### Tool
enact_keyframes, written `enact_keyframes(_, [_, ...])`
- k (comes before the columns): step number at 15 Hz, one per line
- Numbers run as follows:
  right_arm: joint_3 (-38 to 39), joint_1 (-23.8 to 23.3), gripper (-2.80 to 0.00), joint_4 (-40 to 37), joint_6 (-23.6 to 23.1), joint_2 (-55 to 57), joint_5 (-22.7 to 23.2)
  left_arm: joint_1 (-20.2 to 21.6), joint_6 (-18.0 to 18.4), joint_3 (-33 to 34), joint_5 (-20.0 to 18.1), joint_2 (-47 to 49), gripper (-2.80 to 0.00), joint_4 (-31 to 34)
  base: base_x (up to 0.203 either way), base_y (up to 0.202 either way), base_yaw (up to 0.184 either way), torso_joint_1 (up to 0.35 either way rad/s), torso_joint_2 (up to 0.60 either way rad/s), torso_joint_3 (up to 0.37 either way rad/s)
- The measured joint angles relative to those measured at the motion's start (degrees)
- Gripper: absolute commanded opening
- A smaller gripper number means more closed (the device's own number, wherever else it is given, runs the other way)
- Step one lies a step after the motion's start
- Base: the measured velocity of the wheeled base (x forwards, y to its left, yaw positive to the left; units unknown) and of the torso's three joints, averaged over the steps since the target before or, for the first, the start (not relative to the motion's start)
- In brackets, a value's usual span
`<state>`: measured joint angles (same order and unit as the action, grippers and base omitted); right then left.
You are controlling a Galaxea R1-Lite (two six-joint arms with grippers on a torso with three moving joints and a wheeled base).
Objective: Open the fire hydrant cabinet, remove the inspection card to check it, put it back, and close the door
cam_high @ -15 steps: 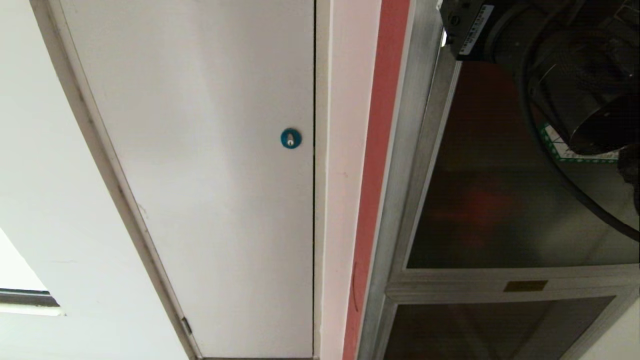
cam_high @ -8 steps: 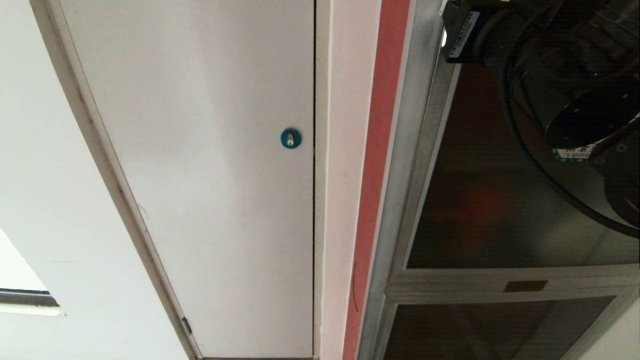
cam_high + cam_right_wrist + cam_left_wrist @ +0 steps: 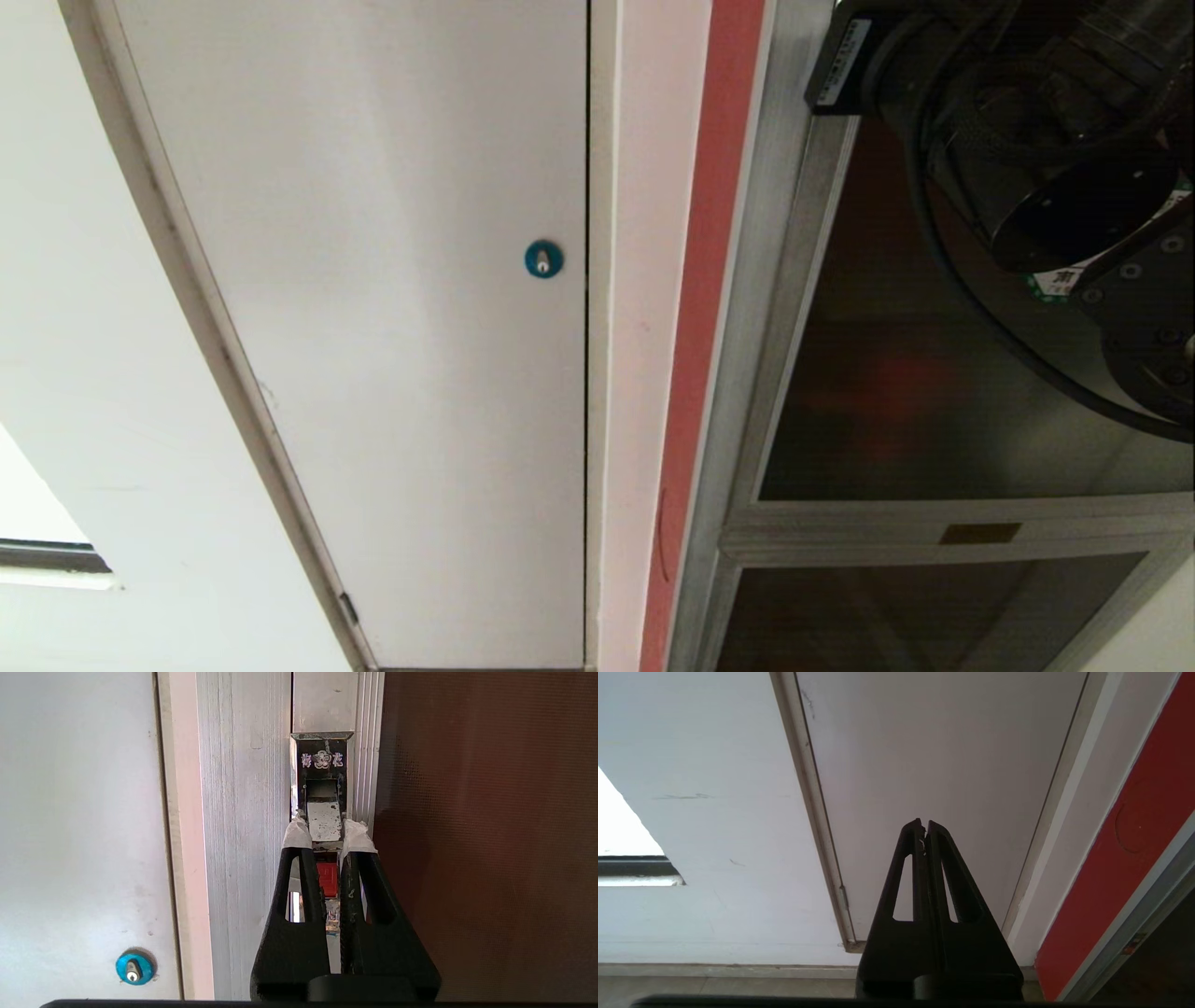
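Item 1: right gripper [image 3: 325, 833], jaws pinched on latch tab [image 3: 325, 821] at closed door [image 3: 486, 835] edge; card partly seen at the glass, behind the arm; taped tips may slip when pulling.

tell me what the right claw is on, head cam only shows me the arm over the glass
observer: In the right wrist view, the right claw is closed on the silver latch tab at the door's edge, with a taped fingertip on each side of it.
operator: door open at all
observer: No gap shows. The door looks flush beside the cabinet frame.
operator: left arm
observer: The left claw is shut and empty. It points at the lower part of the white panel, near the floor.
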<state>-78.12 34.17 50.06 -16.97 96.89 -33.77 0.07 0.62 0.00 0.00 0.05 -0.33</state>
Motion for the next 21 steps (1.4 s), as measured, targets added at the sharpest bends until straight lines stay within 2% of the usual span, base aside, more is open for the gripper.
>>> enact_keyframes(16, [3.90,1.50,-2.80,-1.75,0.02,-5.36,-0.22,0.00,0.00,0.00,0.00,0.00,-2.80,-0.05,0.000,0.000,0.000,0.000,0.00,0.000])
enact_keyframes(21, [7.29,1.83,-2.80,-1.82,0.03,-8.40,-0.13,0.00,0.00,0.00,0.00,0.00,-2.80,0.00,0.000,0.000,0.000,0.000,0.00,0.000])
